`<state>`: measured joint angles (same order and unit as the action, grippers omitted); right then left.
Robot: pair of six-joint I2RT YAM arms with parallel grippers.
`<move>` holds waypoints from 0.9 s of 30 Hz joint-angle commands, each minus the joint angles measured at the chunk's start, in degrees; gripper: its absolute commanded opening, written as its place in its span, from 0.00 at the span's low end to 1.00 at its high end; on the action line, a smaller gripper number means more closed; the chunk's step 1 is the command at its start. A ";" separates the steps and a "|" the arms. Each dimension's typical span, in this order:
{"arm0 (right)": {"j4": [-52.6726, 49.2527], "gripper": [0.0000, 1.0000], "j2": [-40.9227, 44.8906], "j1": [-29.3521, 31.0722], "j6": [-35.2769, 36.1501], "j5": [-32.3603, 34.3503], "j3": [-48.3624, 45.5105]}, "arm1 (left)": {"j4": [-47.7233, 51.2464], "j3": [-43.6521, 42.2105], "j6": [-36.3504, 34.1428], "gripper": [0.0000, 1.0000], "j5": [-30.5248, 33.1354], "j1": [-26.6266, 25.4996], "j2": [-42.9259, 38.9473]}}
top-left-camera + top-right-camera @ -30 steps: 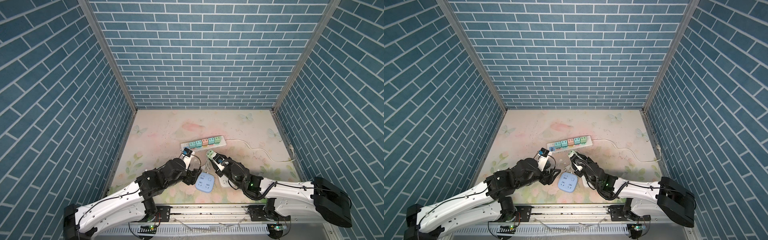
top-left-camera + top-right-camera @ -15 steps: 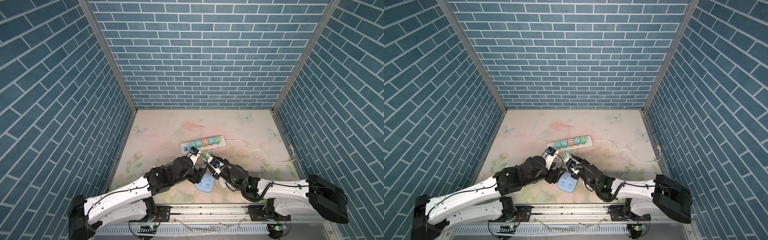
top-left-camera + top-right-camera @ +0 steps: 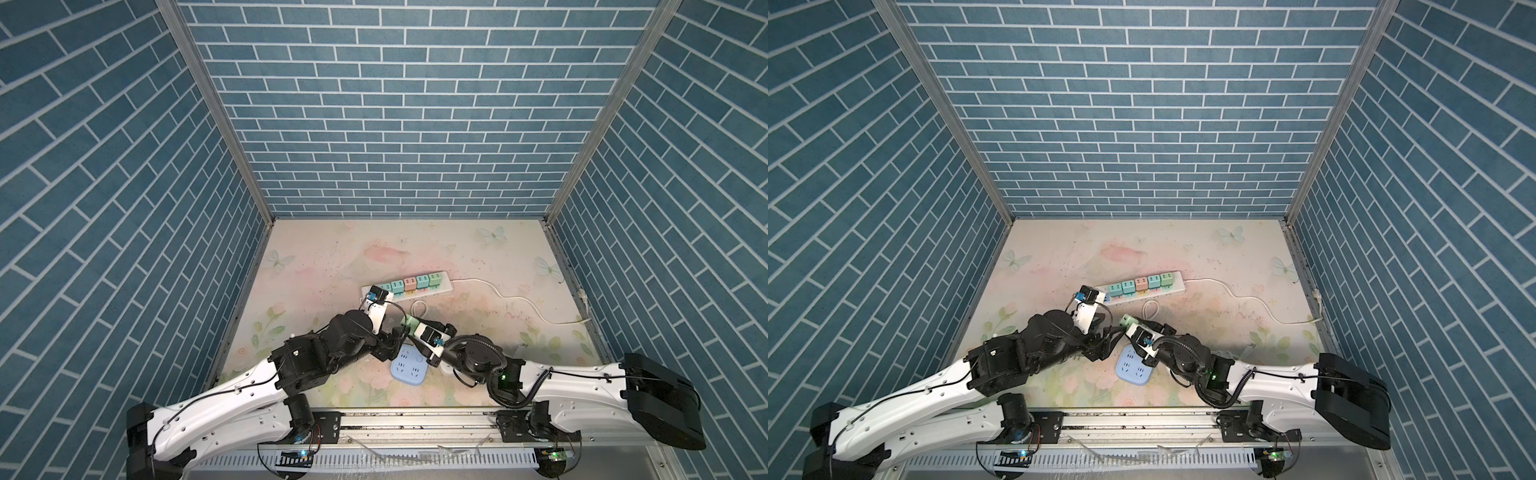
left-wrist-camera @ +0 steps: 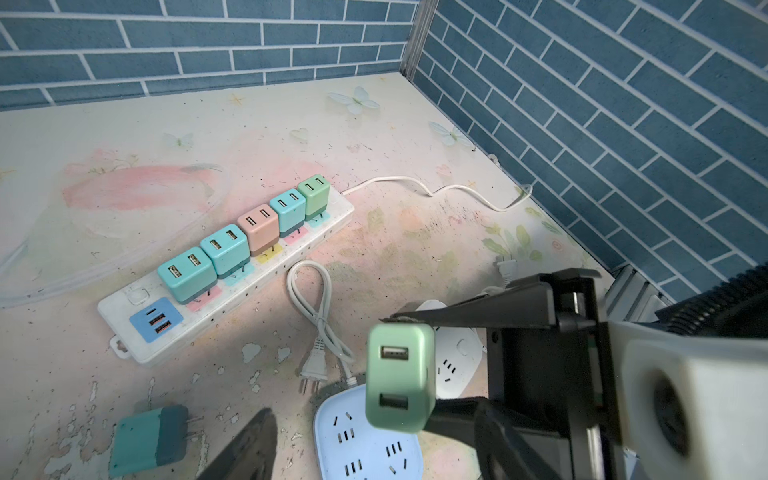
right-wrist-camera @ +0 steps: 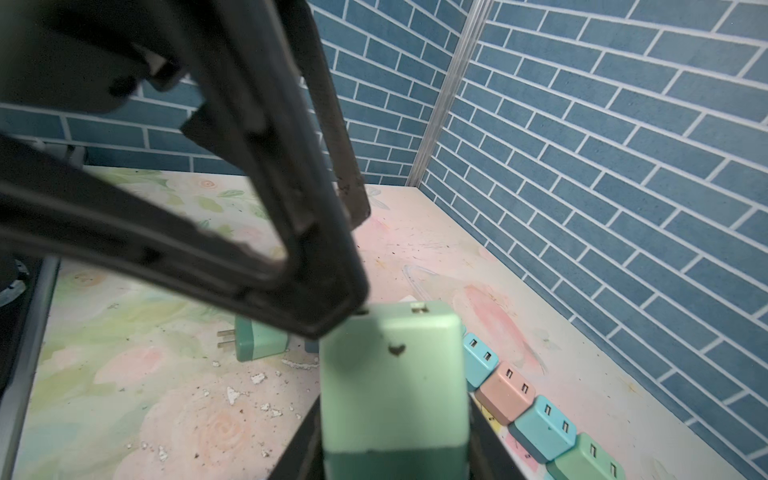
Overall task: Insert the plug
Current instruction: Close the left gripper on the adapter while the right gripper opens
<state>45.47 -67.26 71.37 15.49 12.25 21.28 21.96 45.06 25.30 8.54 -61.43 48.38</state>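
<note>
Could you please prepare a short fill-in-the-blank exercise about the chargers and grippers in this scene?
1. The held charger, clamped by the right gripper, is pale ____.
2. The power strip has ____ chargers plugged into it.
3. The jaws of the left gripper stand ____, holding nothing.
4. The socket block lying on the table is light ____.

Missing words: green; five; open; blue.

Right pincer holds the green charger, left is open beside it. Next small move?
Probably ease the open left pincer forward so the USB end of the green charger sits between its fingers: neither fingertip seems to touch that end, while the right pincer grips the body.
</note>
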 commanded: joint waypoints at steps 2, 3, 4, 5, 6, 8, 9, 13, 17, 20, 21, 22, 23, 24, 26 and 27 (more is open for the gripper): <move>3.16 0.00 0.75 0.70 1.59 -1.77 0.03 | -0.12 1.70 -0.96 0.73 -1.67 -0.27 1.59; 3.37 0.00 0.73 0.82 1.64 -1.63 0.01 | -0.44 1.66 -0.95 0.73 -2.03 -0.20 1.91; 3.55 0.00 0.64 0.84 1.60 -1.62 0.05 | -0.59 1.68 -1.04 0.72 -2.25 -0.26 2.21; 3.57 0.00 0.64 0.84 1.65 -1.76 0.08 | -0.68 1.70 -1.05 0.71 -2.29 -0.27 2.52; 3.63 0.00 0.64 0.98 1.65 -1.94 0.08 | -0.70 1.77 -0.98 0.70 -2.29 -0.27 2.82; 3.89 0.00 0.73 1.13 1.70 -1.72 0.08 | -0.73 1.94 -1.01 0.68 -2.65 -0.26 3.38; 3.91 0.00 0.73 1.06 1.67 -1.34 0.17 | -0.83 1.96 -1.01 0.68 -2.90 -0.23 3.68; 4.00 0.00 0.82 1.08 1.74 -1.94 0.26 | -1.72 2.12 -1.39 0.65 -3.95 -0.26 4.42; 4.21 0.00 0.51 1.32 1.67 -2.24 0.34 | -2.08 2.66 -1.97 0.60 -4.77 -0.20 5.72; 4.36 0.00 0.29 1.34 1.74 -2.23 0.34 | -2.35 3.17 -2.50 0.53 -5.69 -0.26 6.71; 4.36 0.00 0.23 1.43 1.74 -2.15 0.35 | -2.39 3.28 -2.60 0.49 -5.80 -0.26 7.01; 4.43 0.00 0.09 1.45 1.74 -2.05 0.35 | -2.51 3.41 -2.79 0.44 -5.97 -0.27 7.18; 4.45 0.00 0.07 1.40 1.74 -1.88 0.26 | -2.53 3.50 -2.99 0.38 -6.15 -0.20 7.39; 4.68 0.00 0.12 1.46 1.74 -1.60 0.21 | -2.59 3.54 -3.18 0.34 -6.31 -0.20 7.51; 5.13 0.00 0.16 1.54 1.74 -1.18 0.00 | -2.83 3.55 -3.49 0.24 -6.94 -0.19 7.67; 5.40 0.00 0.28 1.51 1.74 -1.10 -0.13 | -3.09 3.51 -4.00 0.20 -7.64 -0.25 7.78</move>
<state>47.90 -67.33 72.49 15.77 11.84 21.26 19.27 47.40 24.16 3.01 -61.41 55.88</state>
